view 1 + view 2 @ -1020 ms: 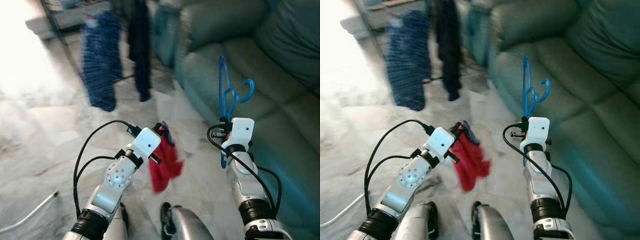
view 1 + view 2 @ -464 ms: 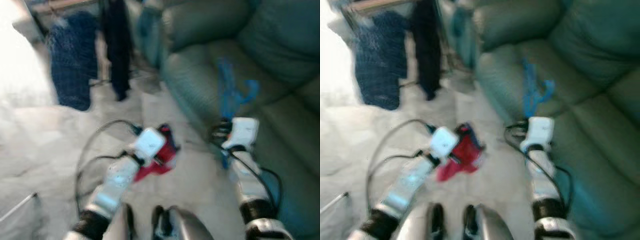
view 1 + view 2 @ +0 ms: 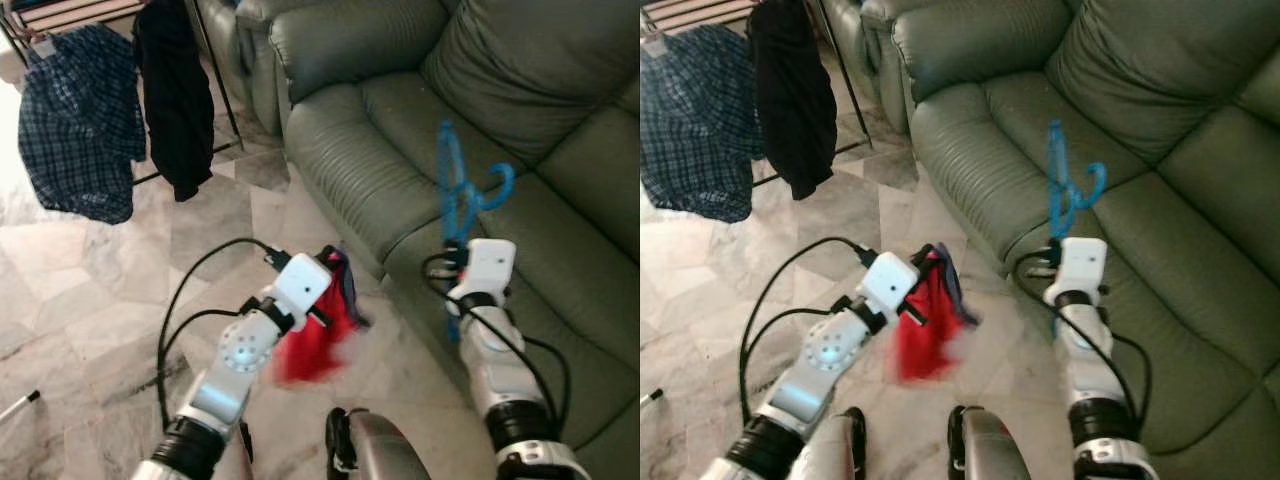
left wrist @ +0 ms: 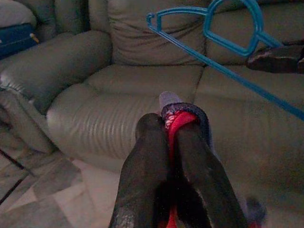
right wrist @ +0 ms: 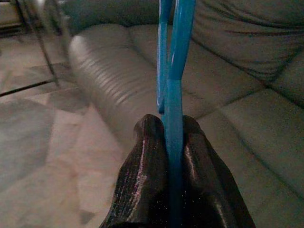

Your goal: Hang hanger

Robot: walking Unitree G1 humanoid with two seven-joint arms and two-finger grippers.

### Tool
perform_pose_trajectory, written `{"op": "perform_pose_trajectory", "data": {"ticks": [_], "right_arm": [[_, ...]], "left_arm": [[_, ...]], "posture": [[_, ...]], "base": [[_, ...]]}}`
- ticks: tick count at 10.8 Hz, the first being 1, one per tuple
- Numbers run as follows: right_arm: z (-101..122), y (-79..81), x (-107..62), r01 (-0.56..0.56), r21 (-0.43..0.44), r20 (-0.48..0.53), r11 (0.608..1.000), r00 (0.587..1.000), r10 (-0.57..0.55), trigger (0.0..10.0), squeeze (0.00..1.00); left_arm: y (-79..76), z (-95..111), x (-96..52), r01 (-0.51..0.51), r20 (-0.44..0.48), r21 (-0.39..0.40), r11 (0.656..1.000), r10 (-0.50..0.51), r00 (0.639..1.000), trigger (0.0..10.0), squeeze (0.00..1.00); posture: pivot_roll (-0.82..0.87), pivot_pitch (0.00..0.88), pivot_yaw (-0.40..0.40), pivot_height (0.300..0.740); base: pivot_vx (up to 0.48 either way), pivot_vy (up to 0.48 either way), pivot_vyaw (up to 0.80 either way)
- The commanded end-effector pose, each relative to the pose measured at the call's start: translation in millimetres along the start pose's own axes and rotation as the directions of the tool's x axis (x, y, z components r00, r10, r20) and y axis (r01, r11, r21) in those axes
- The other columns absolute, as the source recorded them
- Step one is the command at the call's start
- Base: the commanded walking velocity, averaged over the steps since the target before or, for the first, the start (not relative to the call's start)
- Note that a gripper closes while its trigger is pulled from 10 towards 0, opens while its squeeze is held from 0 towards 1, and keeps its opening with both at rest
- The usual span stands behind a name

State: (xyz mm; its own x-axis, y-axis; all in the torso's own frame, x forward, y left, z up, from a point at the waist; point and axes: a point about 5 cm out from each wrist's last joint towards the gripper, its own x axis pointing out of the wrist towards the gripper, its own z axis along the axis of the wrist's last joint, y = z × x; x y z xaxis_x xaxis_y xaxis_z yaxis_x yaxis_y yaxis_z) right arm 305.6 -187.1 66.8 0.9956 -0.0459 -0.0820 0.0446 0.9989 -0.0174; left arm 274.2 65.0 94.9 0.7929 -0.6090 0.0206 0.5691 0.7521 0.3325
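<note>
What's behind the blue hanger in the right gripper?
Behind the blue hanger, held upright by the right gripper, is the green leather sofa, its seat cushions and backrest. The hanger's thin frame hides little; its lower end sticks out below the gripper.

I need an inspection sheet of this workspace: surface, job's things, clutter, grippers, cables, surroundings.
Surface: marble tile floor.
Job's things: blue hanger, upright; red cloth, dangling.
Clutter: white rod or cable on the floor.
Grippers: right gripper shut on the hanger; left gripper shut on the cloth.
Cables: black cables looped along both arms.
Surroundings: green sofa; drying rack holding a plaid shirt and a dark garment.
</note>
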Motion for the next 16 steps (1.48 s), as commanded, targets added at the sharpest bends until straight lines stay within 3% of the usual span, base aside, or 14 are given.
{"op": "perform_pose_trajectory", "data": {"ticks": [1, 6, 7, 8, 9, 10, 11, 12, 13, 14, 15, 16], "right_arm": [[-2.2, 1.7, -1.0, -0.006, 0.002, -0.013, 1.000, 1.000, 0.006, 10.0, 0.00], [-4.1, 6.2, -0.9, -0.044, 0.016, -0.027, 0.999, 0.999, 0.045, 10.0, 0.00], [-7.8, 16.0, -2.9, -0.159, 0.037, -0.058, 0.987, 0.985, 0.161, 10.0, 0.00], [-7.8, 19.2, -3.8, -0.231, -0.003, -0.069, 0.973, 0.971, 0.230, 10.0, 0.00], [-1.1, 14.3, -1.8, -0.317, -0.111, -0.065, 0.942, 0.948, 0.311, 10.0, 0.00], [3.3, 7.7, 1.5, -0.346, -0.150, -0.080, 0.926, 0.938, 0.338, 10.0, 0.00], [4.2, 6.8, 0.8, -0.488, -0.169, -0.146, 0.857, 0.872, 0.468, 10.0, 0.00], [4.6, 5.0, -1.4, -0.566, -0.234, -0.191, 0.790, 0.824, 0.533, 10.0, 0.00], [9.3, -2.6, -3.9, -0.629, -0.251, -0.230, 0.735, 0.777, 0.586, 10.0, 0.00], [14.0, -9.7, -6.5, -0.668, -0.250, -0.251, 0.701, 0.744, 0.620, 10.0, 0.00], [17.3, -14.4, -8.8, -0.703, -0.251, -0.273, 0.665, 0.711, 0.648, 10.0, 0.00], [20.2, -21.7, -12.9, -0.752, -0.255, -0.325, 0.608, 0.659, 0.678, 10.0, 0.00]], "left_arm": [[0.2, 1.0, -1.3, 0.005, 0.007, 0.001, 1.000, -0.005, 1.000, 10.0, 0.00], [16.7, 0.5, -0.5, -0.061, 0.002, 0.081, 0.995, 0.061, 0.998, 10.0, 0.00], [33.1, 0.2, -0.5, -0.055, 0.013, 0.197, 0.979, 0.053, 0.998, 10.0, 0.00], [52.4, -2.0, 0.0, -0.064, -0.005, 0.278, 0.958, 0.067, 0.998, 10.0, 0.00], [88.3, -8.2, -1.4, -0.042, -0.086, 0.388, 0.921, 0.081, 0.993, 10.0, 0.00], [102.2, -17.2, -4.1, 0.036, -0.189, 0.419, 0.907, 0.048, 0.981, 10.0, 0.00], [102.7, -48.9, -18.6, 0.365, -0.486, 0.422, 0.830, -0.133, 0.864, 10.0, 0.00], [113.2, -46.7, -15.8, 0.366, -0.486, 0.516, 0.775, -0.087, 0.870, 10.0, 0.00], [122.6, -30.8, -2.9, 0.298, -0.395, 0.581, 0.758, -0.058, 0.917, 10.0, 0.00], [123.6, -20.9, 3.1, 0.271, -0.333, 0.615, 0.740, -0.068, 0.940, 10.0, 0.00], [123.6, -18.0, 5.0, 0.287, -0.325, 0.626, 0.725, -0.093, 0.941, 10.0, 0.00], [120.7, -25.2, 2.2, 0.383, -0.397, 0.608, 0.695, -0.152, 0.905, 10.0, 0.00]], "posture": [[0.01, 0.196, -0.057, 0.740], [0.02, 0.194, -0.052, 0.740], [0.02, 0.198, -0.052, 0.740], [0.01, 0.199, -0.051, 0.740], [0.01, 0.203, -0.051, 0.740], [0.01, 0.205, -0.048, 0.740], [0.01, 0.206, -0.037, 0.740], [0.00, 0.206, -0.030, 0.740], [-0.01, 0.206, -0.027, 0.740], [-0.01, 0.208, -0.021, 0.740], [-0.02, 0.211, -0.018, 0.740], [-0.02, 0.214, -0.017, 0.740]], "base": [[0.000, 0.000, 0.00], [0.000, 0.000, -0.58], [0.000, 0.000, 0.00], [0.000, 0.000, 0.00], [0.000, 0.000, 0.00], [0.000, 0.000, 0.00], [0.000, 0.000, 0.00], [0.000, 0.000, 0.00], [0.000, 0.000, 0.00], [0.000, 0.000, 0.00], [0.000, 0.000, 0.00], [0.000, 0.000, 0.00]]}}
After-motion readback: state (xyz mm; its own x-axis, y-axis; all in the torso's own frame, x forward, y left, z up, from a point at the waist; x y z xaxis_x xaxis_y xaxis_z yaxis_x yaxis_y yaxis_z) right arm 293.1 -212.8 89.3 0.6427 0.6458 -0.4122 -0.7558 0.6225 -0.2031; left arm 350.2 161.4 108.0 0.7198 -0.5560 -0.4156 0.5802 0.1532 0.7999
